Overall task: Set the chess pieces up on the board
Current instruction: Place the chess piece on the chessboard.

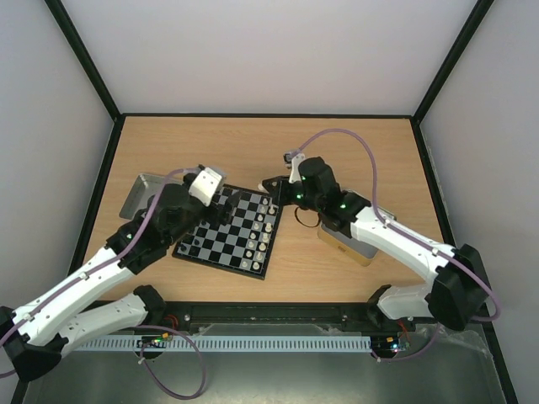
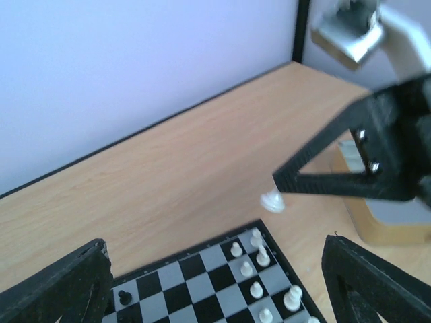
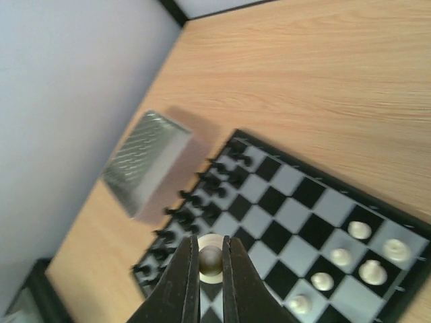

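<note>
The board lies at mid-table. Cream-white pieces stand along its right side, and black pieces stand along its left side. My right gripper hovers above the board's far right corner. In the right wrist view it is shut on a cream-white pawn. That pawn also shows in the left wrist view, hanging above the table just past the board. My left gripper is over the board's far left part. It is open and empty.
A shallow silver tin lies left of the board and also shows in the right wrist view. A tan box with a silver top sits under my right arm. Black frame posts and pale walls ring the table.
</note>
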